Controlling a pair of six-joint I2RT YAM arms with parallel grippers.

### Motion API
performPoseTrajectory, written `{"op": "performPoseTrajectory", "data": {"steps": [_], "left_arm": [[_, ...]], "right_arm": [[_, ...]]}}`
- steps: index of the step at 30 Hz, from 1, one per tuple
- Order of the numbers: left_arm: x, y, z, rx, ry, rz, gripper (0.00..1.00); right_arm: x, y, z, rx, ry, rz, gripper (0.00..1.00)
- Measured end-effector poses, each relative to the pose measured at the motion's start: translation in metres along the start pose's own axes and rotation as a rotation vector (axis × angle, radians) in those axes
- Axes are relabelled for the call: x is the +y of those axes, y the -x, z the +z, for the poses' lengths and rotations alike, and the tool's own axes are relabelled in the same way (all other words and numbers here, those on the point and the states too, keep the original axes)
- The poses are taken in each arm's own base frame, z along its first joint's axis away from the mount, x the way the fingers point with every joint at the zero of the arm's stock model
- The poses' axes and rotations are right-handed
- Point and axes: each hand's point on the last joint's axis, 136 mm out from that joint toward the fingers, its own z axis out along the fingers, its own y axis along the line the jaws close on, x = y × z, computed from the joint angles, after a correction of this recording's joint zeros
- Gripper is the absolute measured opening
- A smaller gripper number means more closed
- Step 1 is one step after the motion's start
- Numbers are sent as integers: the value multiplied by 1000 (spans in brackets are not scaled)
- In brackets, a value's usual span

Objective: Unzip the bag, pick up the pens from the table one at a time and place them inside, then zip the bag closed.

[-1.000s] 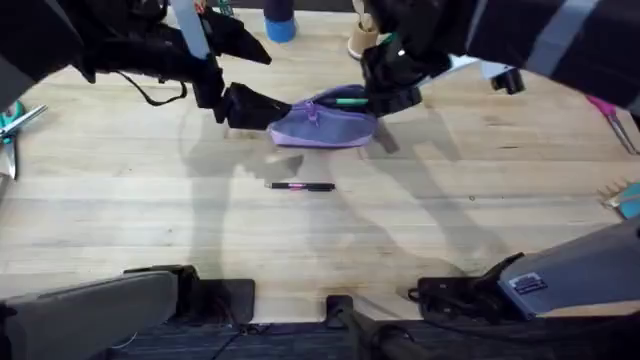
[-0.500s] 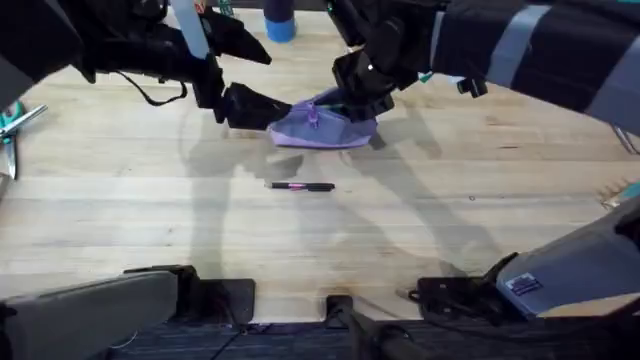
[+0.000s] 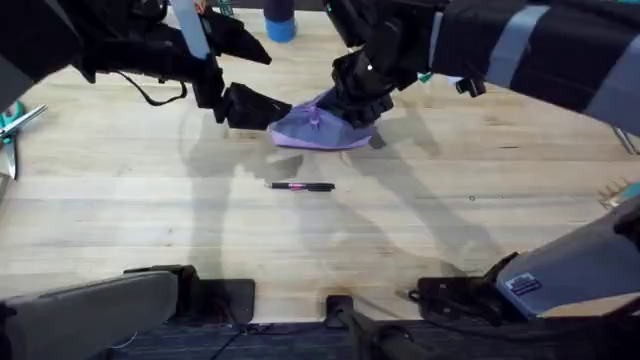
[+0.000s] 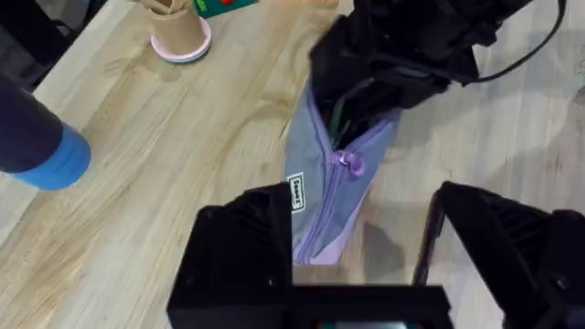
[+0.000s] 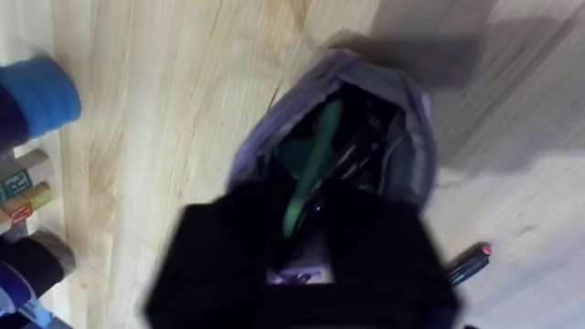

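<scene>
The lavender bag (image 3: 312, 130) lies on the table (image 3: 420, 210) at the back, its zipper open at the right end. My right gripper (image 3: 352, 97) presses down into that opening, opening to let go of the light green pen (image 5: 311, 164), whose far end is inside the bag (image 5: 274, 137). My left gripper (image 3: 250, 106) sits at the bag's left end. In the left wrist view its fingers (image 4: 251, 242) stand on either side of the bag (image 4: 334, 196), with bare wood showing beside one of them. The black pen with a pink band (image 3: 300, 186) lies in front of the bag.
A blue cylinder (image 3: 280, 24) and a pink cup (image 4: 179, 37) stand behind the bag. Teal scissors (image 3: 12, 122) lie at the left edge. Small tools (image 3: 622, 195) sit at the right edge.
My right gripper moved left and down from beside the bag's right end onto its opening, carrying the green pen in. The left gripper and the black pen stayed put.
</scene>
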Motion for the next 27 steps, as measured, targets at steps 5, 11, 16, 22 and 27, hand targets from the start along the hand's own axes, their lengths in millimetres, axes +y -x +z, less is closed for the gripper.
{"op": "performPoseTrajectory", "data": {"steps": [5, 11, 16, 22, 27], "left_arm": [[0, 0, 0, 0, 0, 0, 993], [0, 0, 0, 0, 0, 0, 993], [0, 0, 0, 0, 0, 0, 993], [0, 0, 0, 0, 0, 0, 993], [0, 0, 0, 0, 0, 0, 993]], "right_arm": [[0, -1, 0, 4, -2, -13, 697], [-1, -2, 0, 10, -3, -47, 929], [-1, -2, 0, 12, -3, -94, 994], [1, -1, -2, 9, 7, -183, 995], [12, 1, -26, 9, 76, -294, 995]]}}
